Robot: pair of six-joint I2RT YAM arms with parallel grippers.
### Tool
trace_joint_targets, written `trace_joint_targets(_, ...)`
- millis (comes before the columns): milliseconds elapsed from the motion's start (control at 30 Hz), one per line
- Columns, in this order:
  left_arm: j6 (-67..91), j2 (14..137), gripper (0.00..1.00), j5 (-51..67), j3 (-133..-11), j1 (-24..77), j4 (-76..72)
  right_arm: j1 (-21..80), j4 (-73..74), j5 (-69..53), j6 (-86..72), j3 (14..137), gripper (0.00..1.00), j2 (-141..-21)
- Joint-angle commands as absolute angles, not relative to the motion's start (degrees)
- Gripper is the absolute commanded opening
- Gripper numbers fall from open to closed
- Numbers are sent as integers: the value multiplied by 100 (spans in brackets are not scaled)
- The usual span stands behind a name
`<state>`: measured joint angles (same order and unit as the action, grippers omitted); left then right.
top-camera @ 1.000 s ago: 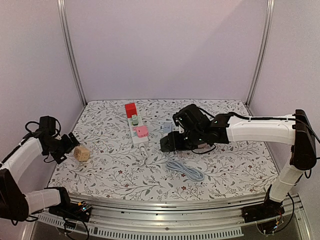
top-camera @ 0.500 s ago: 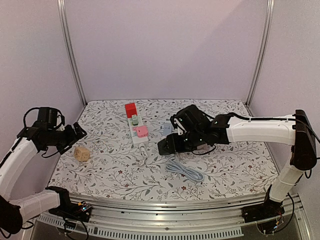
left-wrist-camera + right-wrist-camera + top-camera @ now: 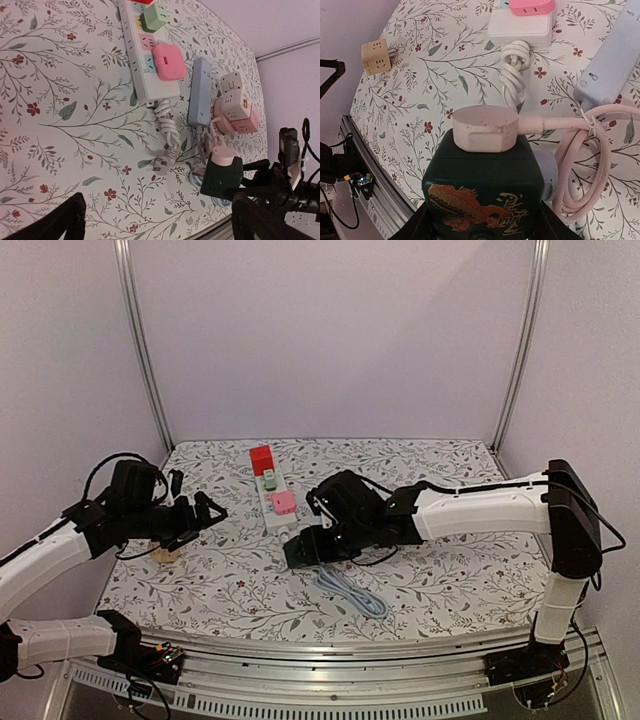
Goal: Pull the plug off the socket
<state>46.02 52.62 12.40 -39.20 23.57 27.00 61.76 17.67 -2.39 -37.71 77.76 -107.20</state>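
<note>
Top view: my right pincer (image 3: 305,548) pinches the socket (image 3: 298,553) over the desk (image 3: 450,575); left pincer (image 3: 203,510) spread, well apart. Left wrist: plug (image 3: 223,154) seated on the socket. Right wrist: I'd hold firm, clamp the plug's sides, pull straight off.

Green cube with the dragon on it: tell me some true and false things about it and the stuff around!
The right pincer holds the dark green cube. True.
The pale pink plug is already pulled out of the cube. False: it sits plugged into one face of it.
The left pincer is open. True.
The white power strip has nothing plugged in. False: a green adapter and a pink adapter sit in it.
The beige cube is in the left pincer. False: it lies on the table.
</note>
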Motion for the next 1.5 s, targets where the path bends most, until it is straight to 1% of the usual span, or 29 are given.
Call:
trace_joint_targets(0, 4745, 5283, 100, 1186, -3732, 2696, 2388, 6334, 1320, -387, -3961, 8078, 42, -11076)
trace_joint_targets(200, 4874, 5307, 100, 1217, -3509, 3017, 2074, 6338, 1310, -468, -4010, 8309, 53, -11459)
trace_joint_targets(233, 4900, 5377, 100, 1265, -3466, 3129, 1941, 6337, 1322, -390, -3970, 8295, 65, -11399)
trace_joint_targets(267, 4896, 5422, 100, 1275, -3467, 3181, 1879, 6344, 1325, -344, -3928, 8277, 71, -11350)
trace_joint_targets(333, 4904, 5506, 100, 1291, -3474, 3302, 1782, 6337, 1333, -262, -3867, 8227, 81, -11223)
trace_joint_targets(400, 4938, 5595, 100, 1237, -3469, 3417, 1718, 6344, 1352, -123, -3825, 8151, 86, -11092)
trace_joint_targets(467, 4983, 5675, 100, 1200, -3442, 3508, 1579, 6338, 1388, -34, -3832, 8029, 91, -10923)
trace_joint_targets(667, 5044, 6014, 100, 1058, -3537, 3905, 1279, 6317, 1530, 684, -3891, 7574, 94, -10254)
trace_joint_targets(833, 5217, 6589, 99, 838, -3752, 4383, 1160, 6085, 1520, 695, -3870, 7083, 93, -9902)
trace_joint_targets(933, 5326, 6901, 100, 642, -3946, 4618, 1139, 6076, 1306, 721, -3622, 6696, 88, -9738)
trace_joint_targets(1033, 5450, 7233, 100, 520, -4103, 4779, 1073, 6080, 1143, 662, -3293, 6394, 81, -9656)
trace_joint_targets(1133, 5618, 7508, 99, 480, -4192, 4823, 1035, 6082, 902, 428, -3089, 6199, 77, -9684)
trace_joint_targets(1233, 5733, 7653, 100, 404, -4255, 4834, 1013, 6111, 733, 343, -2986, 6154, 74, -9849)
trace_joint_targets(1467, 5905, 7819, 100, 345, -4350, 4834, 1011, 6223, 691, 308, -2827, 6483, 67, -10423)
